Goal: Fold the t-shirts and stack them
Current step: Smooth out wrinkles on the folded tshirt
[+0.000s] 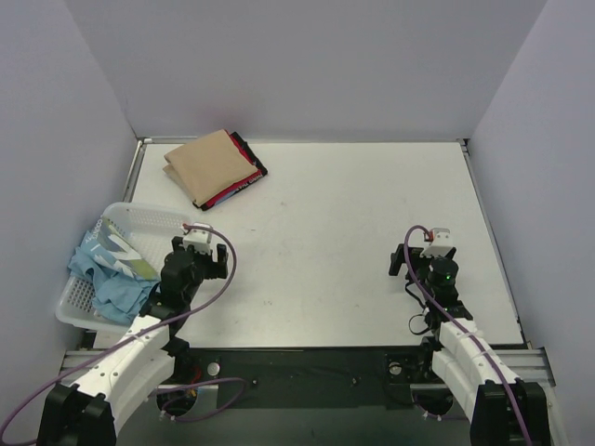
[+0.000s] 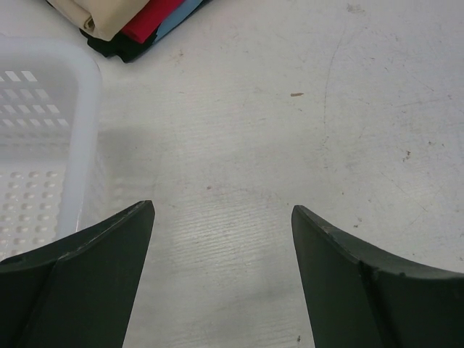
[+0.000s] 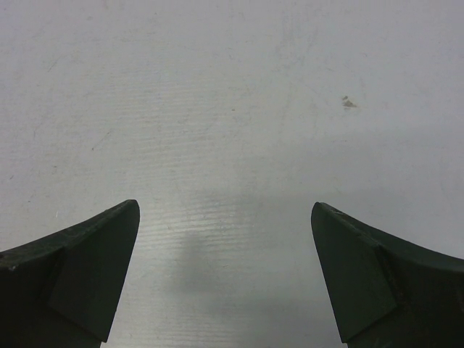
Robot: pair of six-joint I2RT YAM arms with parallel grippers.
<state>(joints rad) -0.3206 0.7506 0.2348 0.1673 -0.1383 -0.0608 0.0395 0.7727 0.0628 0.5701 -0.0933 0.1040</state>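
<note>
t-shirts (image 1: 216,169) lie folded in a small stack at the far left of the white table (image 1: 363,204), well apart from both my grippers. the tan shirt (image 1: 204,160) is on top. a red shirt (image 1: 234,190) and a black shirt (image 1: 253,163) peek out along the stack's right and near edges. in my left wrist view the same stack sits in the top left corner, and a strip of light blue cloth (image 2: 177,16) shows there beside the red layer, with black lowest.

more light blue shirts (image 1: 116,283) lie crumpled in the white mesh basket (image 1: 149,216) at the near left of the table, spilling over its left rim. one piece among them carries a white and green print.

my left gripper (image 1: 198,255) is low over the table, just right of the basket. its fingers are spread wide, and only table surface shows between them. the basket's rim fills the left side of my wrist view.

my right gripper (image 1: 425,255) is over the near right part of the table, its fingers likewise wide apart. between them i see only white surface with a few small specks.
</note>
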